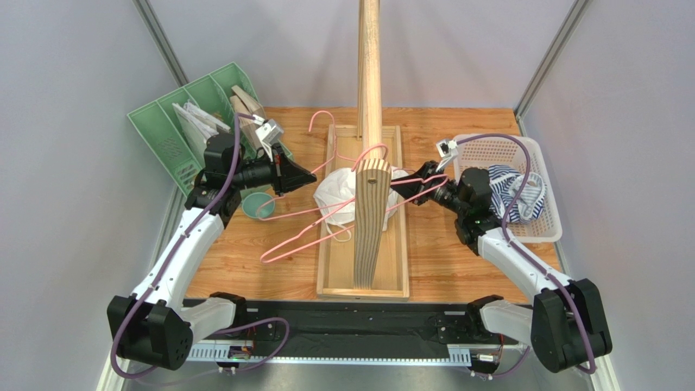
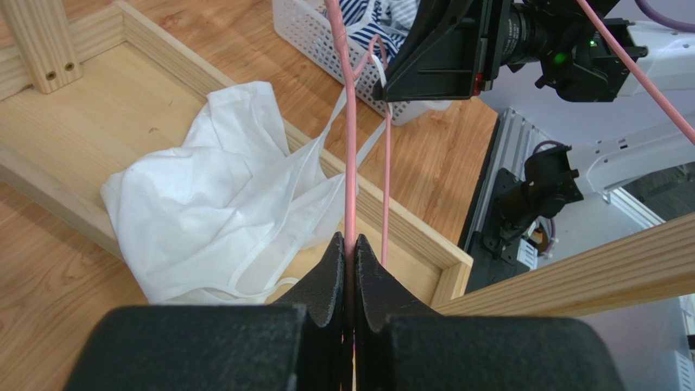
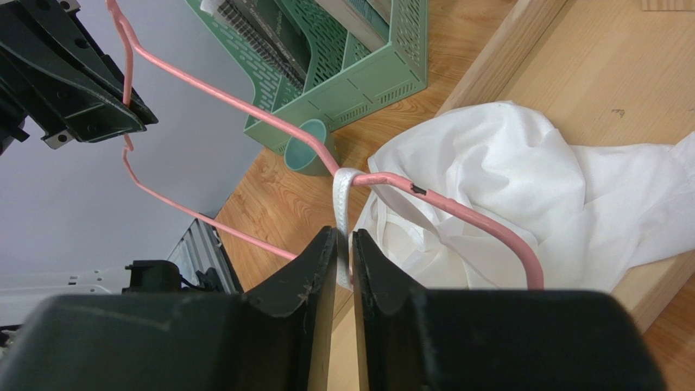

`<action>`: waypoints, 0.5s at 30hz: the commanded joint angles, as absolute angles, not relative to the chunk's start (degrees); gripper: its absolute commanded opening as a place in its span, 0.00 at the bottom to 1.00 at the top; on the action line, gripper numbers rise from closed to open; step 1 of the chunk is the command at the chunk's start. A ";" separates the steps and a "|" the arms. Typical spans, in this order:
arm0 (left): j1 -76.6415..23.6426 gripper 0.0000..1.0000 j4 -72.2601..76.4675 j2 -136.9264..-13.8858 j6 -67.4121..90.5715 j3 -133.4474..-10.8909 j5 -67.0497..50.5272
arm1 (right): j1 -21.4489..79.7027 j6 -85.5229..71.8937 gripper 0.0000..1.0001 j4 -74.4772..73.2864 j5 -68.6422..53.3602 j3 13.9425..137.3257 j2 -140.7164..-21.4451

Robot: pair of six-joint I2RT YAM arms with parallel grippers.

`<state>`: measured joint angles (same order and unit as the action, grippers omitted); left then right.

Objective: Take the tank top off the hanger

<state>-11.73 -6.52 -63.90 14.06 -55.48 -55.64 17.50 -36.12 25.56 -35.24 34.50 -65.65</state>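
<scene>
The wooden surface [image 1: 457, 269] carries a wooden stand [image 1: 325, 244]: a shallow tray with an upright post, and a beam reaching toward my bases. The tank top [image 1: 336, 195] lies inside that tray at the foot of the post. It is a plain white, thin, crumpled heap with no clear long axis, its narrow edging showing in loops along one side. One strap [image 3: 341, 195] rises out of the heap and loops over the hanger [image 2: 351, 179].

The hanger is pink wire, held off the surface. Its long axis runs crosswise over the tray, from my left pincer toward my right. Its wire passes well above the heap.

My left pincer [image 2: 351, 244] is clenched on the hanger's wire, fingers pressed together around it. My right pincer [image 3: 343, 236] is pinching the strap just below where it crosses the wire, with only the band between its fingers.
</scene>
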 commanded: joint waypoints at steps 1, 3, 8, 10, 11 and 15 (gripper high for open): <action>-11.95 0.00 -4.65 -63.54 13.71 -55.90 -56.78 | 17.84 -35.60 0.08 27.43 -35.33 35.24 -65.48; -11.87 0.00 -5.10 -63.37 13.27 -55.90 -56.25 | 17.67 -35.16 0.02 23.67 -33.06 36.38 -64.17; -11.87 0.00 -7.64 -64.33 11.78 -56.43 -54.67 | 17.05 -35.07 0.00 14.69 -23.05 38.93 -59.51; -11.87 0.00 -8.17 -64.51 11.43 -56.60 -54.32 | 16.09 -35.86 0.00 11.17 -20.49 40.16 -58.01; -11.87 0.00 -8.26 -64.51 11.25 -56.43 -54.32 | 15.56 -36.21 0.00 10.47 -19.09 40.51 -57.57; -11.87 0.00 -8.61 -64.51 10.99 -56.43 -53.79 | 13.28 -39.45 0.00 6.51 -16.26 41.75 -56.60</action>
<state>-11.73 -8.99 -64.62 12.91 -55.48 -53.98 15.22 -36.71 11.05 -22.24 38.74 -58.02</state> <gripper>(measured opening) 0.015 0.004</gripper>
